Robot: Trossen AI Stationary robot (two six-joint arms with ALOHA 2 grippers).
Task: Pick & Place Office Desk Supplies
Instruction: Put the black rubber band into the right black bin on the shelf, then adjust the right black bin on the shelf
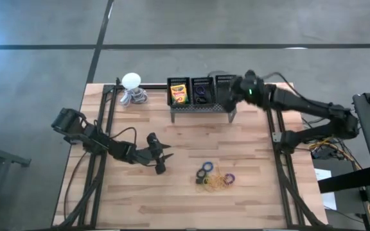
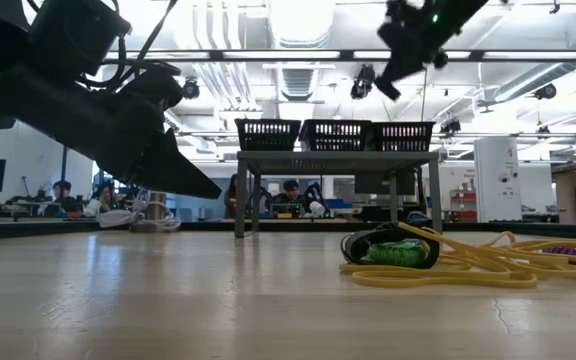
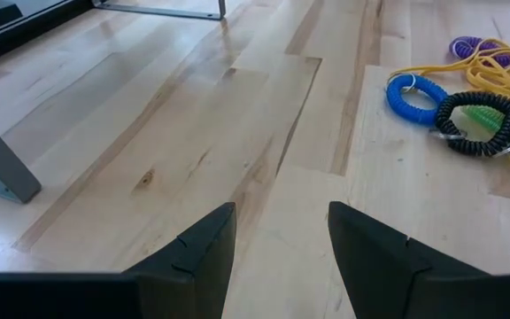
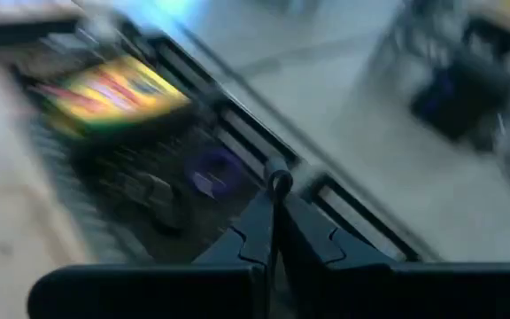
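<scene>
High view: A wooden table (image 1: 140, 192) carries a black wire rack (image 1: 201, 96) of three baskets at its far edge. A crayon box (image 1: 178, 94) lies in the leftmost basket. The right gripper (image 1: 236, 91) hangs over the rightmost basket, probably there to drop something off. The left gripper (image 1: 159, 160) waits near the table's middle. A pile of rubber bands (image 1: 217, 181) and small rings lies toward the near edge. A white ball (image 1: 131, 80) sits at the far left corner.

Low view: The rack stands on legs; the yellow bands (image 2: 468, 265) sprawl in front.

Left wrist view: The left claw's fingers (image 3: 193, 252) stand partly open, empty, facing a blue ring (image 3: 414, 93) and a black ring (image 3: 478, 124).

Right wrist view: The right claw's fingers (image 4: 259, 235) are pressed together, and I can't tell whether the small ring (image 4: 280, 182) at their tips is pinched, above the baskets.
</scene>
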